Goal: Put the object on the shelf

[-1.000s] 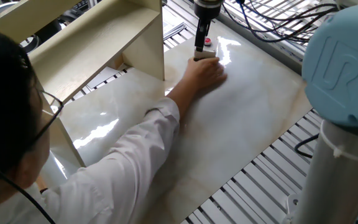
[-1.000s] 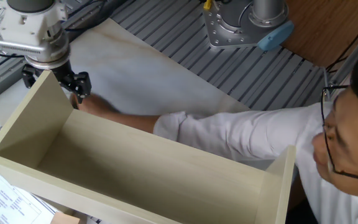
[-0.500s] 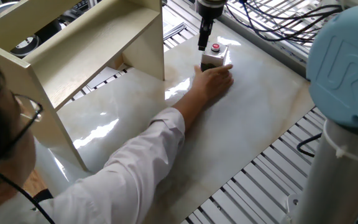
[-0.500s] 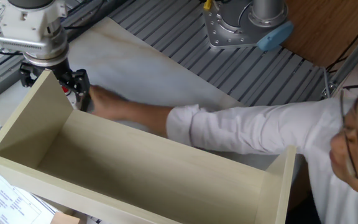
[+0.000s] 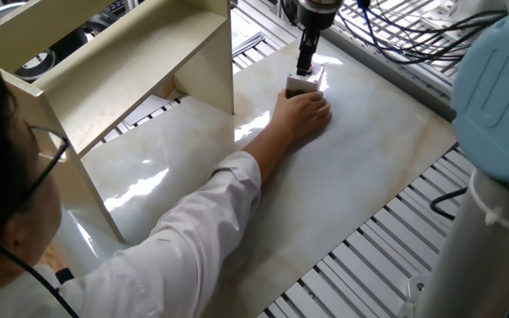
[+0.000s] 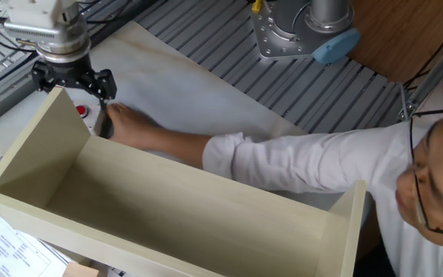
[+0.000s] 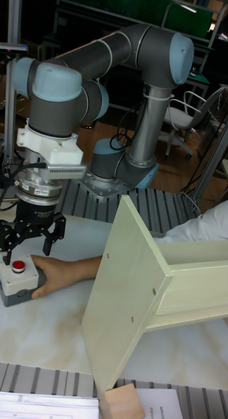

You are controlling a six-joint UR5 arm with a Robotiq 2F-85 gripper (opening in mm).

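Observation:
The object [image 7: 16, 280], a small grey box with a red button [image 7: 18, 265], stands on the pale marble board [image 5: 352, 185]. A person's hand [image 7: 54, 270] rests against its right side. My gripper [image 7: 24, 249] hangs open just above the box, its fingers spread either side of the button and not touching it. From above, the gripper [image 5: 306, 64] covers part of the box [image 5: 298, 86]. From the shelf side, the gripper [image 6: 72, 81] stands over the button [image 6: 81, 110], with the box mostly hidden behind the shelf [image 6: 206, 200]. The cream shelf [image 5: 131, 53] stands beside the box.
The person's arm [image 5: 237, 185] reaches across the board from the near side, in a white sleeve [image 6: 298, 165]. The arm's base [image 6: 298, 31] is bolted to the slatted table. Cables [image 5: 396, 35] lie behind the board. A wooden block [image 7: 124, 400] sits at the front edge.
My gripper has shifted sideways and now stands directly over the box. The person's hand moved the box a second ago and still rests against it.

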